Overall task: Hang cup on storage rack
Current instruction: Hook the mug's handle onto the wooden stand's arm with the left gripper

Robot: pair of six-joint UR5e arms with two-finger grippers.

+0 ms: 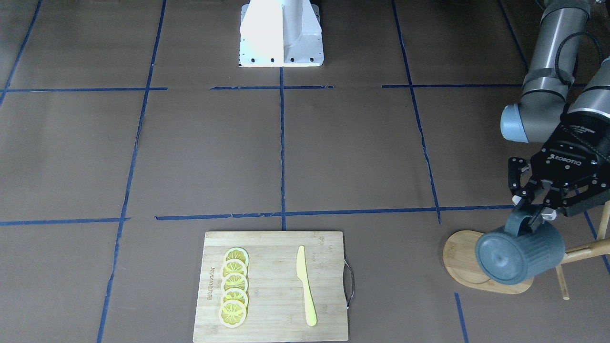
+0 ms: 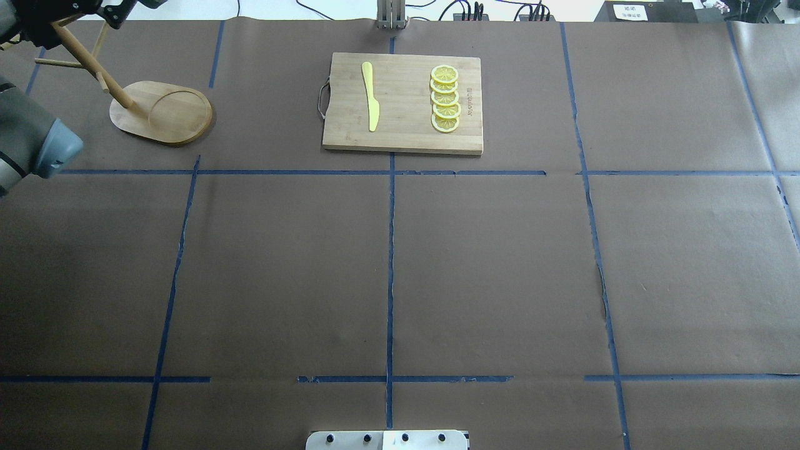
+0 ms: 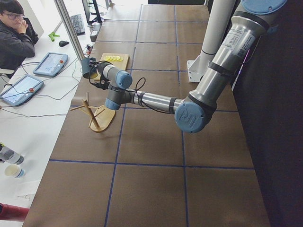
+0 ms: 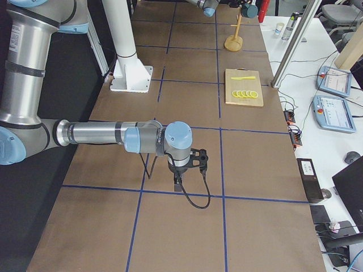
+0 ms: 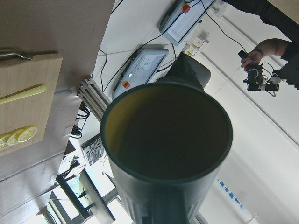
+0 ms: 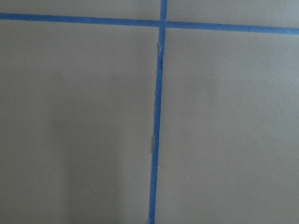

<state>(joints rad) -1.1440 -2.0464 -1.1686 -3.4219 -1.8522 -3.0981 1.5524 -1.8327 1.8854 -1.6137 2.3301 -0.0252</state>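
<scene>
The dark blue-grey ribbed cup (image 1: 519,255) hangs on its side in the air, its bottom toward the front camera, over the storage rack's oval bamboo base (image 1: 460,259). My left gripper (image 1: 531,215) is shut on the cup's handle from the side. The rack's pole (image 1: 586,248) and thin pegs stand just beside the cup. The overhead view shows the rack base (image 2: 162,112) and pole (image 2: 94,65), with the cup out of frame. The left wrist view looks into the cup's mouth (image 5: 166,135). My right gripper (image 4: 180,182) points down at bare table; I cannot tell whether it is open.
A bamboo cutting board (image 1: 274,305) with lemon slices (image 1: 233,293) and a yellow knife (image 1: 305,286) lies at the table's far middle. The white robot mount (image 1: 281,33) stands at the near edge. An operator (image 3: 14,40) sits past the far edge.
</scene>
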